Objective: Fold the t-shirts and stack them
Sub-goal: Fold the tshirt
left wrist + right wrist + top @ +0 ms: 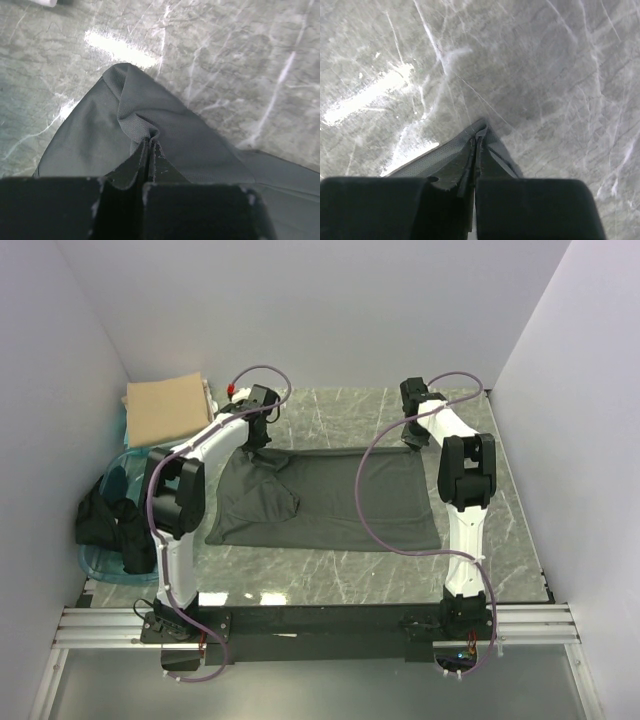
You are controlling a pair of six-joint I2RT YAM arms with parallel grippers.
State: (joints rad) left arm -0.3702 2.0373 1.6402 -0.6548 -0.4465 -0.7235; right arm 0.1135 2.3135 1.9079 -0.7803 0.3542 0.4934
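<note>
Charcoal t-shirt (pixel 330 502) spread flat mid-desk (pixel 400 575), with a rumpled fold on its left half. Left fingers (pixel 134 169) pinched together on its far-left corner, cloth peaked up off the desk. Right fingers (pixel 492 167) clamped on its far-right corner. Tan t-shirt (pixel 165 408) folded at desk's far-left corner. Black t-shirts (pixel 115 525) heaped in teal tub (pixel 92 562) at desk's left edge.
</note>
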